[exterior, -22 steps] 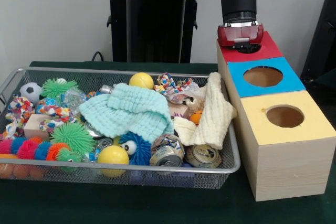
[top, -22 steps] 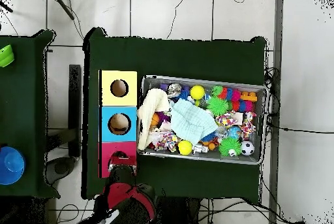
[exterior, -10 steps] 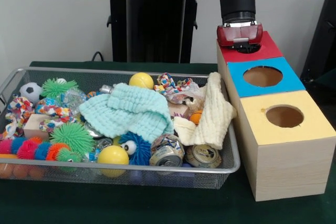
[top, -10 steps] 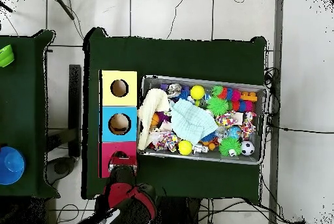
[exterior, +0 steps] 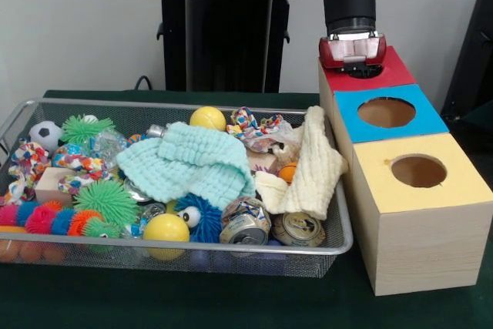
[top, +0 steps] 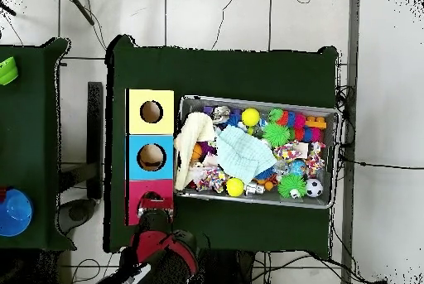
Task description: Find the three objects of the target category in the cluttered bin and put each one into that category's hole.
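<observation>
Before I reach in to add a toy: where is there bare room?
The green table in front of the bin is bare. The bin is packed full. The pincer hangs over the red box.

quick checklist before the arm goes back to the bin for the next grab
1. Hand over the red box's hole, not over the bin: ok.
2. Hand empty: cannot tell, its tips are hidden.
3. Blue hole and yellow hole unblocked: ok.
4. Wire bin sits beside the boxes: ok.
5. Items exposed for a grab: not ok, the mint cloth and cream cloth cover the middle.
6. Crushed cans visible at the front rim: ok.
</observation>
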Available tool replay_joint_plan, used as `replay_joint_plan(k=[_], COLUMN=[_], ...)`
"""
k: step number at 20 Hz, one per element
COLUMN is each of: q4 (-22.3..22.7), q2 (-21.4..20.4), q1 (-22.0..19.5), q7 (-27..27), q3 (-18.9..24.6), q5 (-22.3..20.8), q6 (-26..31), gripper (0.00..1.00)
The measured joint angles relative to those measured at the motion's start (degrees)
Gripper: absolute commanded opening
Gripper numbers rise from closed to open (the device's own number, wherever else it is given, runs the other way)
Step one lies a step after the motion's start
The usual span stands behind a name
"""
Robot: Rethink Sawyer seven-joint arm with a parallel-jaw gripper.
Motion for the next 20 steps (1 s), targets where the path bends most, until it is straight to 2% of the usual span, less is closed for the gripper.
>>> replay_joint_plan(k=[4,7,8,9,14,15,19,20], q4=[-0.03,0.66,1.49,1.71,2.41,2.4,2.1,2.06], q2=[-3.41,-7.12,-9.94,-10.58,-13.59,-14.17,-14.45,-14.42], q1=[-4.38,-10.18,-15.38,-16.72,-24.53,-27.04,-31.21,-31.55], q7=[-0.08,-0.1,-0.13,-0.14,-0.11,-0.19,-0.65,-0.65], q3=[4.46,10.44,16.1,17.59,26.81,29.88,35.08,35.47], q5=[-3.55,-6.5,-7.73,-7.8,-6.77,-5.38,-1.55,-1.06], q6=[5.61,11.72,17.51,19.17,31.03,35.89,45.09,45.93], gripper=[0.0,0.0,0.0,0.0,0.0,0.0,0.0,0.0])
